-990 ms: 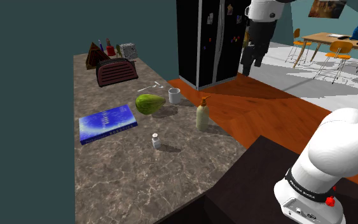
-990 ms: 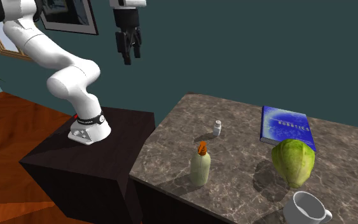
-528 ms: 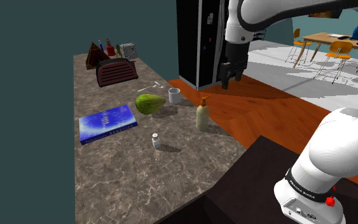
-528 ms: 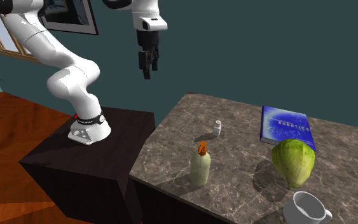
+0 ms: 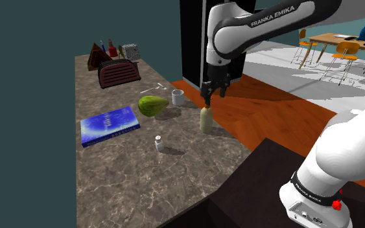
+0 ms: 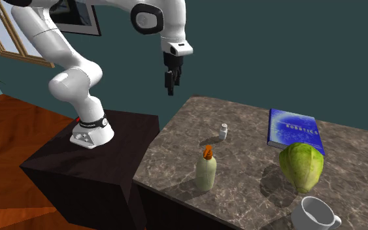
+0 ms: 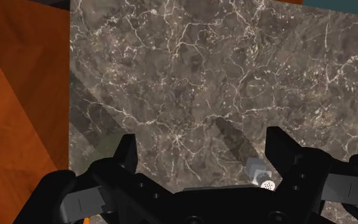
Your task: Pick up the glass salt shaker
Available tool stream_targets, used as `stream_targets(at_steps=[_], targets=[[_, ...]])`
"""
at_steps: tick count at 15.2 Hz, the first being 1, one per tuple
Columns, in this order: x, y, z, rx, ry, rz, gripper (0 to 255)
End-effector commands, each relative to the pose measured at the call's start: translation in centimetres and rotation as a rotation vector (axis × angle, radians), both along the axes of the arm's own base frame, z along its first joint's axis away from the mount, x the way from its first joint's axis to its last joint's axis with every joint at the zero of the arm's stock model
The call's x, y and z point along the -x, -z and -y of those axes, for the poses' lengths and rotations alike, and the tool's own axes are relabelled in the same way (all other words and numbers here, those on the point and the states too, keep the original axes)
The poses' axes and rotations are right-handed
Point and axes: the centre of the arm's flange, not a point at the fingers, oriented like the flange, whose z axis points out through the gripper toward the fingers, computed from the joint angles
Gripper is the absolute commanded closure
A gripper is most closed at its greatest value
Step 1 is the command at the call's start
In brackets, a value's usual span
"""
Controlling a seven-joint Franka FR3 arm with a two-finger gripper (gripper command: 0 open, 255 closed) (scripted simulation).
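Marble counter (image 5: 129, 175) | 1 salt shaker (image 5: 159, 144) | 1 bottle (image 5: 206, 118) | 1 book (image 5: 109, 125) | fingers (image 7: 128, 153) apart

The shoulder view looks down from behind the stand (image 5: 259, 184), along the table (image 5: 129, 184). The second exterior view faces the arm (image 6: 78, 85) across that same table, nearer. The wrist view looks past the fingers (image 7: 125, 151) straight down at the table below them.
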Motion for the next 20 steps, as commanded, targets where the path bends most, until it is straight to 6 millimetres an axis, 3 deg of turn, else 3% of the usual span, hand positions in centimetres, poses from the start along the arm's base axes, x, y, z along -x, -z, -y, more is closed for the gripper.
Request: stream_targets(at_steps=[1,20], targets=[[-2.0,1.7,-1.2,-0.008,0.013,-0.002,0],[-18.2,18.8,-9.6,-0.079,0.131,-0.037,0]])
